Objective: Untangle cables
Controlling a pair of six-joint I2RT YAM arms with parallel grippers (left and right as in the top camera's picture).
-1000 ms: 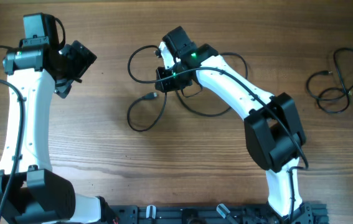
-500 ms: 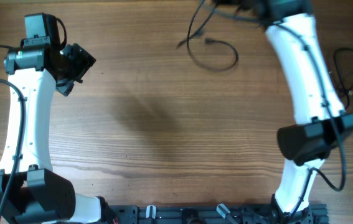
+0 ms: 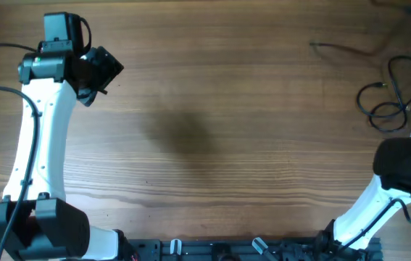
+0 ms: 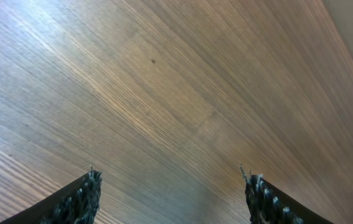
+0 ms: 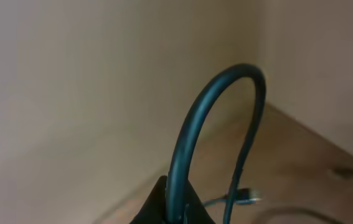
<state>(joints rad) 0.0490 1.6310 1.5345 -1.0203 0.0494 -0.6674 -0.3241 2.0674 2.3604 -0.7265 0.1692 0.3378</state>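
Up at the right gripper [image 5: 167, 210], a cable [image 5: 185, 134] arches in a tall loop straight out of the dark fingertips at the bottom of the wrist view. So that one looks clamped on the cable, held up with plain wall behind it. Its plug [image 5: 246, 198] shows just right of the loop, pretty blurry. Overhead, that gripper is out of frame. The other cables [image 3: 385, 105] sit in a loose coil on the table [image 3: 212, 145] near the right edge, with the right arm [image 3: 402, 168] just below the coil and a faint blurred strand [image 3: 335, 49] up and left of it. Way left of the coil, the left gripper [image 3: 102, 67] hangs over bare wood, fingers [image 4: 80, 199] spread wide apart, nothing between them
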